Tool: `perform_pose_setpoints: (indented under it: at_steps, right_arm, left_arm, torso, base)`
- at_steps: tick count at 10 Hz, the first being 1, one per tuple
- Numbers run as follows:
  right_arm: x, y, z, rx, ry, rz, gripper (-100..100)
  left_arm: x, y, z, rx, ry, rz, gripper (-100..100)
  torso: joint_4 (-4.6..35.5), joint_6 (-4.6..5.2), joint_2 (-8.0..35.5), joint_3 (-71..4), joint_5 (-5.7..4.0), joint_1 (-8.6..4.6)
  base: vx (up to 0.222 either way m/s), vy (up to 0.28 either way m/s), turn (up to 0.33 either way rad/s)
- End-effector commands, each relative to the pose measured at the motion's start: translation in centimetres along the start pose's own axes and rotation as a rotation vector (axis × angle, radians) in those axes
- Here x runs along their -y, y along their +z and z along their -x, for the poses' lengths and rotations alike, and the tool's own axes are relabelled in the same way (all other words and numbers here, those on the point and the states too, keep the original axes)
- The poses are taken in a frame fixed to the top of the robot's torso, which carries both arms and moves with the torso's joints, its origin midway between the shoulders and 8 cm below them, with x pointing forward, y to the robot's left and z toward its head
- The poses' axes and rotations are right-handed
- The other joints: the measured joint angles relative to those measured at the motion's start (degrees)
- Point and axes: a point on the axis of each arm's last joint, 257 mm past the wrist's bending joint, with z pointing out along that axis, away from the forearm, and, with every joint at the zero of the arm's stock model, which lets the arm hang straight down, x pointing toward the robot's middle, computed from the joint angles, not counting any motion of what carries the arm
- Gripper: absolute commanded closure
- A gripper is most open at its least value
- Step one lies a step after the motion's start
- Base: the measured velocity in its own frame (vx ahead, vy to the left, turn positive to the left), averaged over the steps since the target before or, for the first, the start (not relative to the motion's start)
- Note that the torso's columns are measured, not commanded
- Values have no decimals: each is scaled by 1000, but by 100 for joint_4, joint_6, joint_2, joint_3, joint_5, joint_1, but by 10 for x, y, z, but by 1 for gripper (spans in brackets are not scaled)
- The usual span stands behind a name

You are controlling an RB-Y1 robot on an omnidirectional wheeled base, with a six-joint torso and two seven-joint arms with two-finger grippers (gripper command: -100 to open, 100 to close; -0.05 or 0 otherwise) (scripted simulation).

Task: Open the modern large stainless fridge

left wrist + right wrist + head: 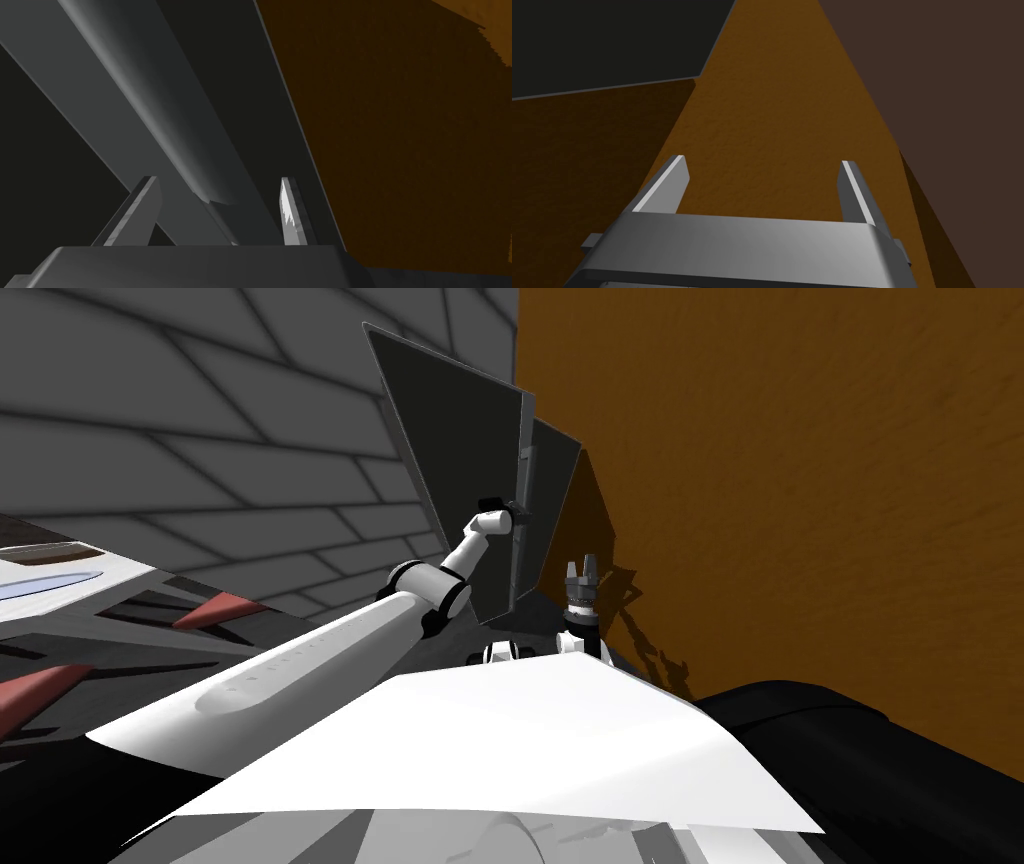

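I see my left gripper spread astride the handle of the fridge at twelve o'clock, and my right gripper spread too.

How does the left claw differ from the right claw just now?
The left claw reaches far forward to the dark fridge door; the right claw is held back, close in. The left claw has the door's grey handle in it; the right claw is open and empty, facing an orange wall. Both are built alike.
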Motion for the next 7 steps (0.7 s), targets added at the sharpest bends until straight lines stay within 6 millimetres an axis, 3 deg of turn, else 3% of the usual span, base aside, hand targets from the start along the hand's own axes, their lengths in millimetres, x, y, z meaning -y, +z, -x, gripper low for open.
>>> perform_pose_setpoints:
  at_steps: [1,3,4,5,7]
  right_arm:
    - [0,0,0,0,0,0,0]
    - [0,0,0,0,0,0,0]
    - [0,0,0,0,0,0,0]
    - [0,0,0,0,0,0,0]
    - [0,0,0,0,0,0,0]
  left_arm:
    - [-20,2,-13,-22,2,33,100]
    - [-26,3,-7,-13,1,44,100]
    - [-42,2,-14,-26,-3,76,100]
    - [-42,2,-14,-26,-3,76,100]
    - [-56,1,-23,-43,-4,104,100]
  torso:
    - [-5,-2,-11,-8,0,-2]
    - [4,-35,-33,-24,8,-7]
    - [-6,-24,-41,-30,5,-8]
    - [-16,26,-31,-22,-3,16]
    - [-10,-4,-18,-13,-1,-1]
  base:
    - [-47,175,-89]
    - [-23,43,-13]
    - [-22,183,-257]
    - [-8,254,-253]
    - [-30,234,-229]
